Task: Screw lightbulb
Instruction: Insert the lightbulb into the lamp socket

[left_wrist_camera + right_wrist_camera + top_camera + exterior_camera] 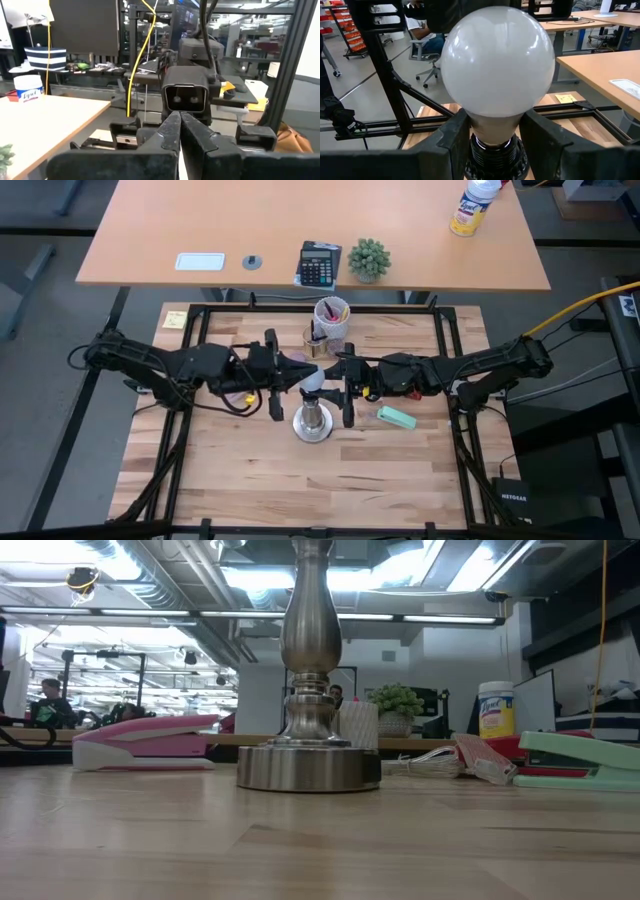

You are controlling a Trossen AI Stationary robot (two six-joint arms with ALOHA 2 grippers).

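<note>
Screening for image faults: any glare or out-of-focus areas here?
Low view: ceiling lights blow out behind the metal stand, near tabletop soft. Right wrist view: soft sheen on the lightbulb, held in the right end effector. High view: evenly lit.

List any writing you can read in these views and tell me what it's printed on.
"Lysol": wipes canister on the far desk, low view; the brand reads only roughly.
"NETGEAR": small dark box beside the table, high view, barely legible.
Calculator keys and display: too small to read.
Yellow sticky note: no legible writing.
Lightbulb, metal stand, pink stapler, green stapler: no text visible.
</note>
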